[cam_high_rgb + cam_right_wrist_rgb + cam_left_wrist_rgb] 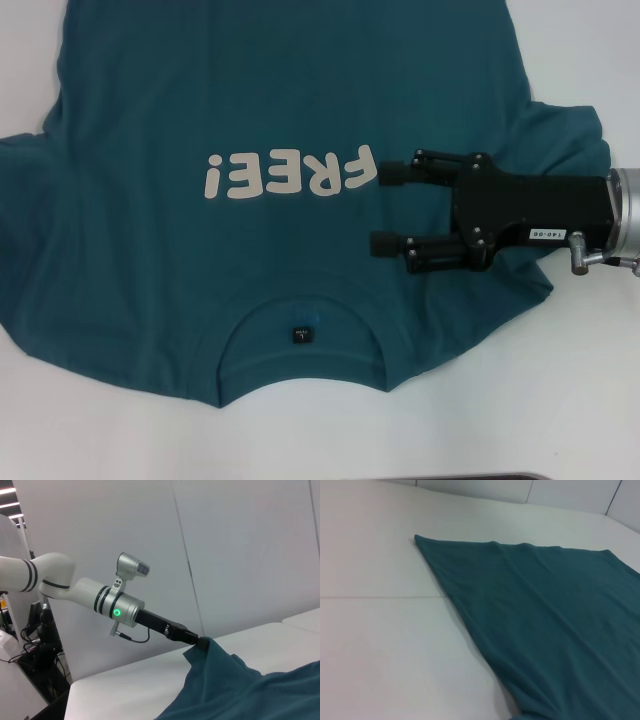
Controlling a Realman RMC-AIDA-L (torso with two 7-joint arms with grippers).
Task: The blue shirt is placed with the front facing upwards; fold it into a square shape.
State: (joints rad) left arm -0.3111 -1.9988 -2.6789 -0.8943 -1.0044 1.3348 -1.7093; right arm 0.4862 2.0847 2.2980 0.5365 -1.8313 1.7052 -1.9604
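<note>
The blue shirt (250,120) lies front up on the white table (560,400), with the off-white "FREE!" print (290,173) at mid-frame and the collar with its dark neck label (301,333) nearest me. My right gripper (386,209) reaches in from the right just above the cloth beside the print, open, nothing between its fingers. My left gripper (201,642) is outside the head view. The right wrist view shows it at the shirt's (240,690) left edge, shut on a raised peak of cloth. A flat shirt corner (417,538) appears in the left wrist view.
White table surface (380,645) surrounds the shirt, with a seam line (380,597) running across it. The right sleeve (570,135) lies bunched under my right arm. A white wall (240,545) stands behind the table's left side.
</note>
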